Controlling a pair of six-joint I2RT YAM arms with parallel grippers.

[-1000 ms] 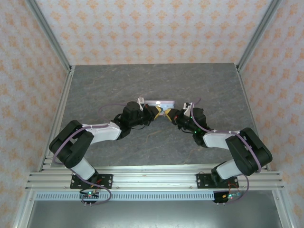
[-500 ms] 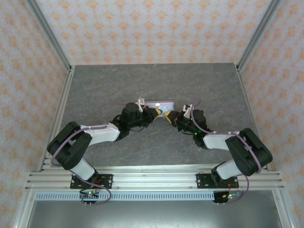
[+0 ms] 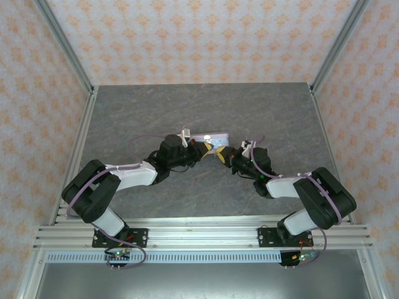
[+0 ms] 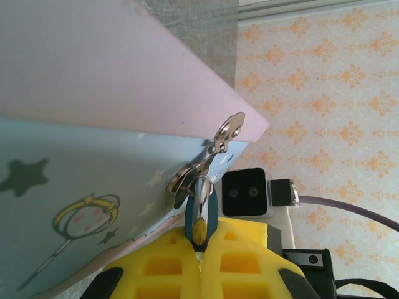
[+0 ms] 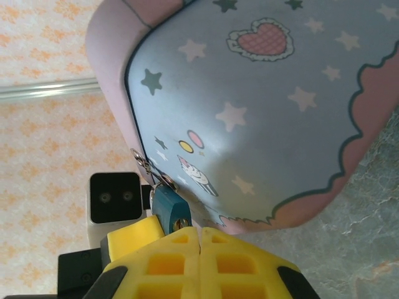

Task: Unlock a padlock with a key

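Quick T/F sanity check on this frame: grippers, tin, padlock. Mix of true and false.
1. The left gripper and right gripper meet at the tin near the middle of the table. True.
2. The left gripper's jaws stand wide open. False: its yellow fingers are pressed together.
3. The padlock sits at the tin's metal clasp. True.
4. The tin is plain red. False: it is pale blue with stars, a heart and a pink border.
5. The right gripper's jaws are shut. True.
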